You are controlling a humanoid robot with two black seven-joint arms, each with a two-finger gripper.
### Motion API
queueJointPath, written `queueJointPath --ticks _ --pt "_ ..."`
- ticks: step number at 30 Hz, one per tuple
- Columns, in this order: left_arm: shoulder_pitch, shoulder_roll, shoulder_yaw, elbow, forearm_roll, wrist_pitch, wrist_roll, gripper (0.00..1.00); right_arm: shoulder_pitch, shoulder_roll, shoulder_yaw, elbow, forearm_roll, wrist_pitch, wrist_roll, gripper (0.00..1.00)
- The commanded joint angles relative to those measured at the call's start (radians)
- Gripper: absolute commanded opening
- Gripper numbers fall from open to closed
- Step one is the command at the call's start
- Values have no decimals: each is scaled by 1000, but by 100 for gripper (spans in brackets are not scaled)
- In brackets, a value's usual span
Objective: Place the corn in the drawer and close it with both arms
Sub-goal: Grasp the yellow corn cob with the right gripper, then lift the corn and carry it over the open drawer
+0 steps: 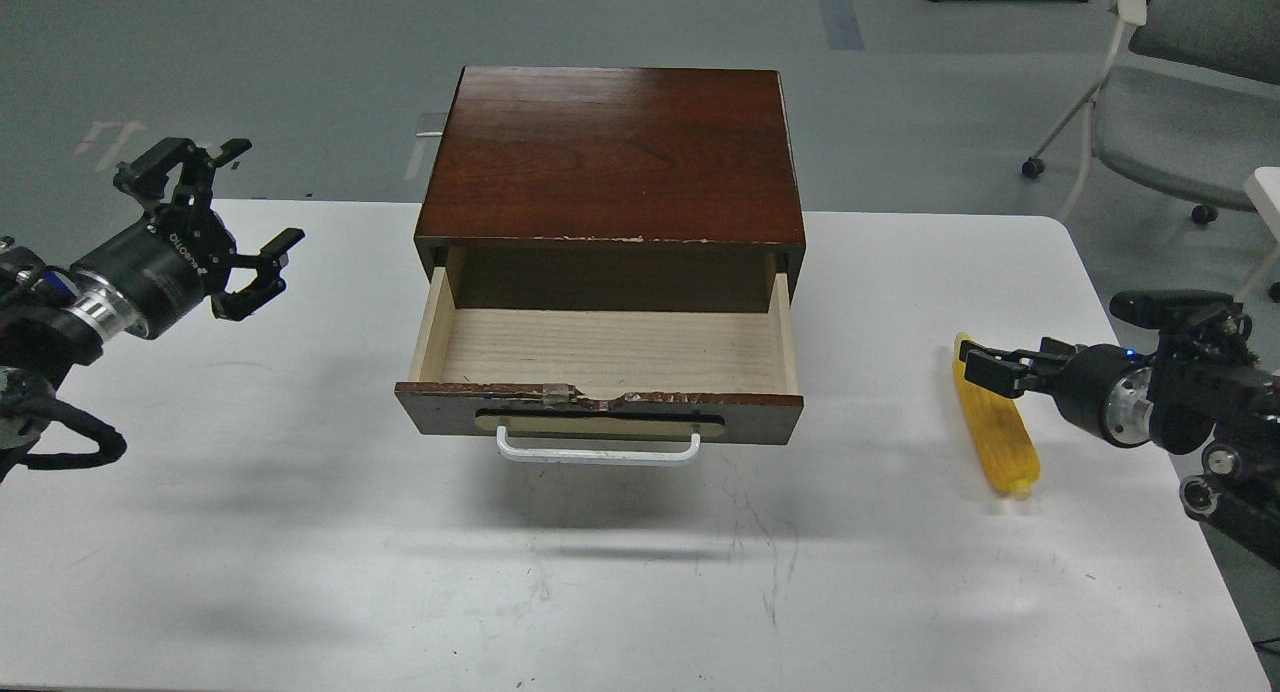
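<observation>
While the corn lies on the white table at the right, well apart from the drawer, nothing of the task looks finished. The cob is bright yellow and points roughly near to far, its far end just under the right gripper. That gripper reaches in from the right at the cob's far end; its fingers are dark and seen nearly end-on, so I cannot tell whether they are parted or closed, nor whether they touch the corn.

The drawer stands pulled out toward the near side of the dark reddish-brown wooden box in the middle of the table. Its pale interior is bare, its front top edge is chipped, and the white handle faces the near side.

On the left, the left gripper hangs above the table with its clawed fingers spread wide, holding nothing, well apart from the box.

By my judgement the work is at its start: the corn has yet to be lifted, carried left, dropped into the drawer, and then the drawer pushed shut.
</observation>
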Motion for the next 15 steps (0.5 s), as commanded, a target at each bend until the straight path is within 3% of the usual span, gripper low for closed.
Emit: queueJointPath --ticks 1,5,6,7,8,10,11,13,15 --pt "2 0 -2 -1 -1 0 0 98 -6 22 -32 -38 0 -5 0 97" --pt "4 2 -1 -1 -1 0 0 98 -18 30 -46 -45 -1 -5 0 94" --pt "5 2 -1 1 -1 0 -1 98 -24 34 -46 -43 -1 -5 0 87" --pt "5 2 -1 0 -1 0 0 98 -32 40 -48 -43 -4 -5 0 73" --pt "5 2 -1 -1 -1 0 0 98 -35 45 -48 -43 -4 -5 0 66" --pt "7 2 -1 -1 -1 0 -1 98 -43 50 -46 -45 -4 -5 -1 35" --pt "7 2 -1 -1 -1 0 -1 98 -43 50 -46 -45 -4 -5 -1 34" --pt "7 2 1 -1 -1 0 0 98 -44 50 -40 -45 -4 -5 -1 8" --pt "7 2 1 -1 -1 0 0 98 -43 48 -40 -45 -4 -5 -1 0"
